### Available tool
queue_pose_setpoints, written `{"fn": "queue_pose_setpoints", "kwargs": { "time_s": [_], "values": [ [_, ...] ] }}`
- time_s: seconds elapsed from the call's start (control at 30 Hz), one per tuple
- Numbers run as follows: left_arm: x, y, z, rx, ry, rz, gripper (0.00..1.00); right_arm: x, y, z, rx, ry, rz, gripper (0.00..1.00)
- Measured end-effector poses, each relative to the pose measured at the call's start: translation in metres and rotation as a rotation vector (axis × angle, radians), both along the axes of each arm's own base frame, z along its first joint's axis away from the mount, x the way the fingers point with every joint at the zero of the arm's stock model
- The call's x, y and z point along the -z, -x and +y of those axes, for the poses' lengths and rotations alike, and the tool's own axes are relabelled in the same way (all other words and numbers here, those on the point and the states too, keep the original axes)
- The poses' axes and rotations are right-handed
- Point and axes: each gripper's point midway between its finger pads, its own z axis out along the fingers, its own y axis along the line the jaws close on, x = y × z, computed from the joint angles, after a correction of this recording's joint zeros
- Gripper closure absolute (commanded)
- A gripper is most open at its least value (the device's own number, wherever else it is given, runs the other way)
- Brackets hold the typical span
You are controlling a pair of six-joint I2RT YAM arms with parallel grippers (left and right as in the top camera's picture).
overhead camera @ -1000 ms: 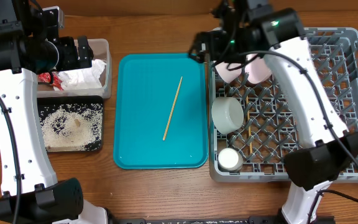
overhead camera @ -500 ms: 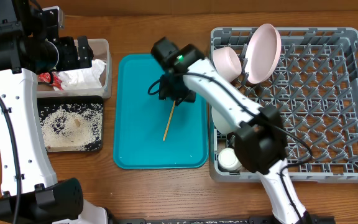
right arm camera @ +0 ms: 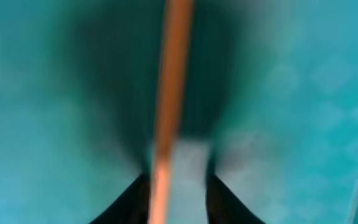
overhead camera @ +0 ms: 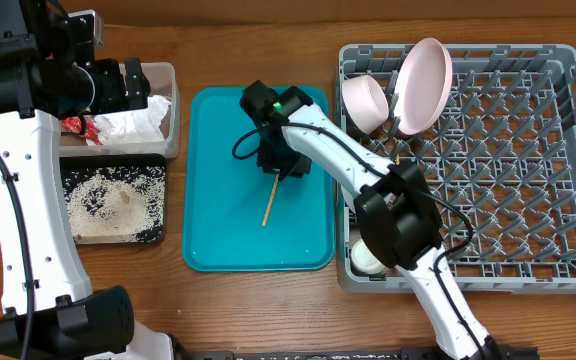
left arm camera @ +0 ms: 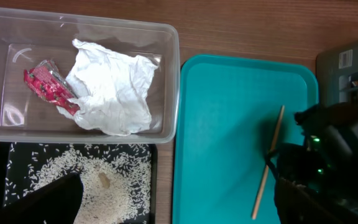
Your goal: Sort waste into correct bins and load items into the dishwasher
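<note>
One wooden chopstick [overhead camera: 268,205] lies slantwise on the teal tray [overhead camera: 218,230]. My right gripper [overhead camera: 283,165] is down on its upper half. In the right wrist view the chopstick [right arm camera: 173,74] runs between the two fingertips of that gripper [right arm camera: 179,180], close to the left one, with a gap to the right one, so the jaws are narrowed but open. My left gripper [overhead camera: 133,85] hangs open and empty over the clear tub [overhead camera: 173,110], which holds the napkin [left arm camera: 114,87] and the red wrapper [left arm camera: 48,90]. Rice [left arm camera: 104,186] lies in the black tray [overhead camera: 163,200].
The grey dish rack [overhead camera: 528,180] on the right holds an upright pink plate [overhead camera: 420,85], a pink bowl [overhead camera: 363,100] and a white cup [overhead camera: 368,258] partly behind my right arm. Part of the rack's near edge is hidden by that arm.
My right arm has swung from the rack's back-left corner to the teal tray and come down over the chopstick, and its jaws have narrowed around it. The left arm has not moved.
</note>
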Motion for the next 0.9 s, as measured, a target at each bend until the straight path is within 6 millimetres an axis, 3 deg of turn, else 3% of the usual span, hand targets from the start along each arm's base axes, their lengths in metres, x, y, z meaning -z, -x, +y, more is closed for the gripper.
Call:
{"fn": "queue_pose_setpoints", "kwargs": {
  "time_s": [0.07, 0.27, 0.47, 0.57, 0.6, 0.7, 0.8, 0.87, 0.9],
  "values": [
    [0.0, 0.0, 0.0, 0.0, 0.0, 0.0, 0.0, 0.0, 0.001, 0.001, 0.0, -0.004, 0.007, 0.96],
    [0.0, 0.0, 0.0, 0.0, 0.0, 0.0, 0.0, -0.001, 0.0, 0.005, 0.004, -0.025, 0.008, 0.96],
    [0.0, 0.0, 0.0, 0.0, 0.0, 0.0, 0.0, -0.019, 0.003, -0.013, -0.042, 0.0, 0.056, 0.96],
    [0.0, 0.0, 0.0, 0.0, 0.0, 0.0, 0.0, -0.055, -0.009, -0.025, -0.079, -0.012, 0.018, 0.96],
    [0.0, 0.0, 0.0, 0.0, 0.0, 0.0, 0.0, -0.076, -0.011, -0.033, -0.092, -0.01, -0.004, 0.96],
    [0.0, 0.0, 0.0, 0.0, 0.0, 0.0, 0.0, -0.149, -0.017, -0.055, -0.123, -0.025, -0.139, 0.96],
    [0.0, 0.0, 0.0, 0.0, 0.0, 0.0, 0.0, -0.229, -0.008, -0.092, -0.122, -0.01, -0.292, 0.96],
    [0.0, 0.0, 0.0, 0.0, 0.0, 0.0, 0.0, -0.275, 0.003, -0.117, -0.115, 0.004, -0.391, 0.96],
    [0.0, 0.0, 0.0, 0.0, 0.0, 0.0, 0.0, -0.286, 0.006, -0.122, -0.12, 0.004, -0.42, 0.96]
  ]
}}
